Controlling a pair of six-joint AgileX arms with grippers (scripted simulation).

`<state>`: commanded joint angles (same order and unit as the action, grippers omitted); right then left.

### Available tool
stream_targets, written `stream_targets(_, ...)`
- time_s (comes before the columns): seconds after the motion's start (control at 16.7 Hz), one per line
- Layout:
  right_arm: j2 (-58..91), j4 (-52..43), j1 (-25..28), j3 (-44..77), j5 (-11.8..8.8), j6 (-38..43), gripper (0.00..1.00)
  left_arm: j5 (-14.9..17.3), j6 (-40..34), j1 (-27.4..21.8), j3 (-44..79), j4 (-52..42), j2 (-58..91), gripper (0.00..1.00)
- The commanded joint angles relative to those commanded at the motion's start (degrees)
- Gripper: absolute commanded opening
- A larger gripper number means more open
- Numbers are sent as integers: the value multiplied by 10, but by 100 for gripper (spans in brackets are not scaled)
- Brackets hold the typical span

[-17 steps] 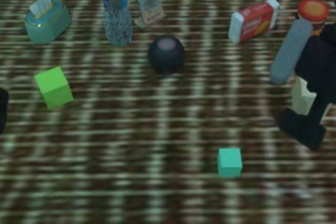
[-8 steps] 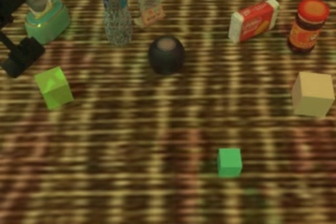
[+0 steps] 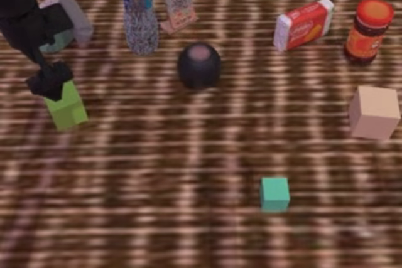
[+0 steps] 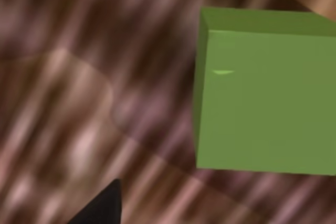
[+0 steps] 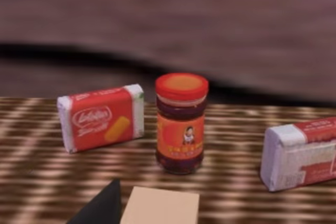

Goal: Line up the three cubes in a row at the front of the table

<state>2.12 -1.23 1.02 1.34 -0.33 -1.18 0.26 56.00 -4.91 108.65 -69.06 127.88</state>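
Observation:
The lime-green cube (image 3: 68,110) sits at the table's left and fills much of the left wrist view (image 4: 262,93). My left gripper (image 3: 49,81) hovers open over its back-left corner, with one dark fingertip (image 4: 102,209) showing beside the cube and nothing held. The small teal-green cube (image 3: 274,193) lies front centre-right. The pale beige cube (image 3: 375,112) rests near the right edge. My right arm is out of the top view. Its wrist view shows one dark fingertip (image 5: 105,208) next to the beige cube's top (image 5: 160,205); that gripper is open and holds nothing.
Along the back of the woven table (image 3: 188,155) stand a water bottle (image 3: 137,10), a card (image 3: 179,3), a dark sphere (image 3: 199,65), a red-and-white box (image 3: 303,24) and a red-lidded jar (image 3: 370,29). The left arm partly hides a tissue box (image 3: 75,26).
My right arm stood at the beige cube a second ago and has left the top view. The left arm came in from the back left onto the lime-green cube. No cube has moved.

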Motion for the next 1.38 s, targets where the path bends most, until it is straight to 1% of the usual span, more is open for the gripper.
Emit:
stream_targets(0.12,-19,11,-4,-12,3,11,100,0,10,0,19,-12,22,100)
stream_targets(0.48,-21,12,-4,-13,3,12,100,0,11,3,18,-10,24,100)
stream_targets(0.6,-21,12,-4,-13,3,12,100,0,12,1,1,11,31,100)
stream_targets(0.96,-21,12,-4,-13,3,12,100,0,12,1,-84,143,74,100)
stream_targets(1.26,-21,12,-4,-13,3,12,100,0,13,1,-94,157,80,100)
stream_targets(1.38,-21,12,-4,-13,3,12,100,0,13,1,-94,157,80,85)
